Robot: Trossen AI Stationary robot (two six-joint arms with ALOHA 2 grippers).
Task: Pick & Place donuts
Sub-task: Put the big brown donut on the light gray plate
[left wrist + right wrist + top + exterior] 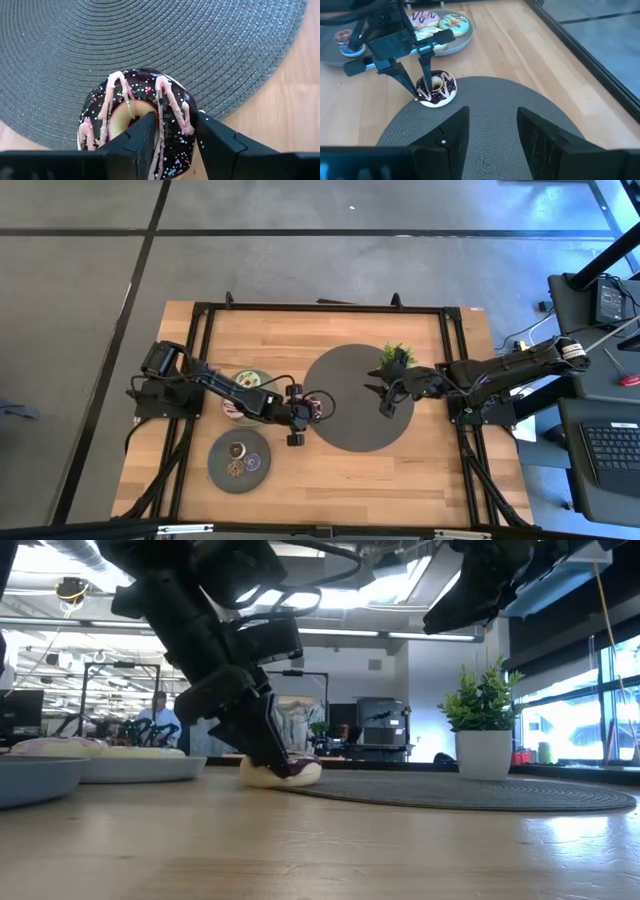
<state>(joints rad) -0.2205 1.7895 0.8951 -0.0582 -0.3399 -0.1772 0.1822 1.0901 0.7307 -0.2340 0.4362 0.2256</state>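
The left gripper (pixel 175 145) pinches one side of the chocolate donut (pixel 137 117): one finger sits in the hole, one outside. The donut lies on the big grey mat's (pixel 340 380) edge, at nine o'clock. Its near side is hidden by the fingers. The right gripper (pixel 490 135) hangs over the mat with fingers apart, holding nothing. Other donuts on the plate (pixel 462 40) are partly cut off.

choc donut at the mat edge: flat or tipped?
Flat. The chocolate donut lies hole-up, straddling the woven mat rim; the left gripper has one finger in the hole and one outside the ring, and the low view shows its base down.
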